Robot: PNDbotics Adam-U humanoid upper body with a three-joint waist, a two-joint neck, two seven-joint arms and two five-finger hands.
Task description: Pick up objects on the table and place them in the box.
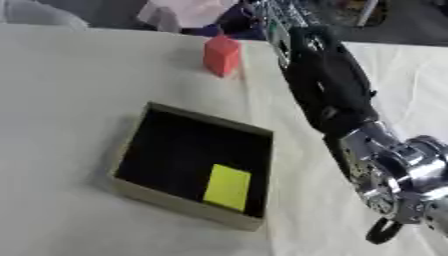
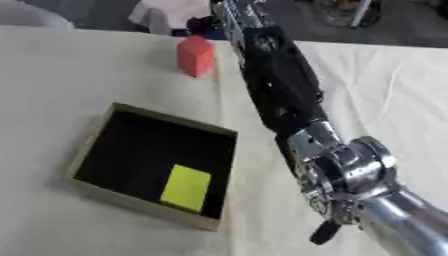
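Note:
A red block (image 1: 221, 55) stands upright on the white tablecloth near the far edge. My right arm (image 1: 328, 85) reaches in from the lower right across the table. Its hand (image 2: 233, 16) is at the far edge, just right of and beyond the red block, and is blurred; I cannot tell whether it touches the block. An open tan box (image 1: 171, 202) with a black inside sits at the front left. A flat yellow block (image 1: 227, 187) lies in its near right corner. My left hand is in neither view.
The white cloth (image 1: 61, 90) covers the table to the left of the box and behind it. Beyond the far edge are pale and dark shapes (image 1: 188, 12). The arm's silver joint (image 2: 346, 170) hangs over the table right of the box.

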